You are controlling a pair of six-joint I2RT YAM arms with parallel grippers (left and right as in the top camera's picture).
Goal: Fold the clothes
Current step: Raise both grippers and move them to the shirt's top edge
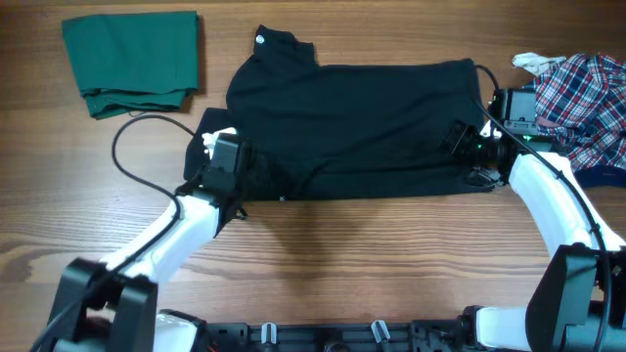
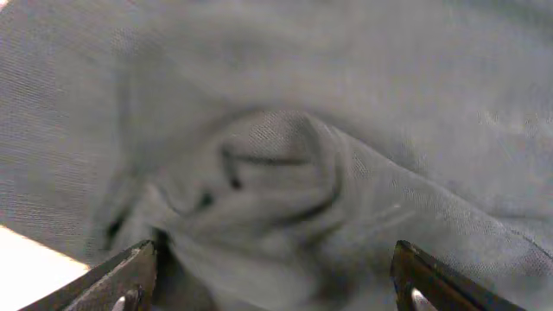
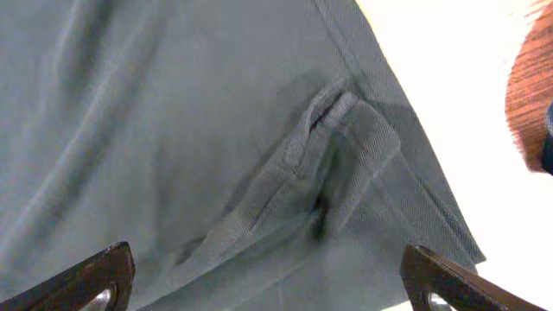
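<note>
Entry 1, near edge: left arm and right arm, white-cased. They reach from the front of the table toward opposite ends of one garment, presumably so the cloth can be worked from both sides at once.

Entry 2: left end effector, at the shirt's rumpled lower left corner. Released. In the left wrist view its fingers stand wide apart, and a bunch of dark fabric lies between them unpinched. Whether a grasp is intended cannot be told.

Entry 3: right end effector, over the shirt's right-hand edge. Released. Its fingers are spread wide above fairly flat cloth and grip nothing. Beneath lies a doubled, stitched band close to the garment's edge, with bare table just beyond.

Entry 4: black polo shirt, the task's thing. It lies mid-table between the two end effectors, laid crosswise, with its collar at the far left. The outline is a rough rectangle, so it is judged partly folded and not finished. The loose lower left corner needs tidying.

Entry 5, far side: green garment, far left, folded square and well apart from the shirt. It is likely set aside as done.

Entry 6, far side: plaid shirt, far right, heaped loose near the right arm's wrist. It is likely awaiting its turn.
</note>
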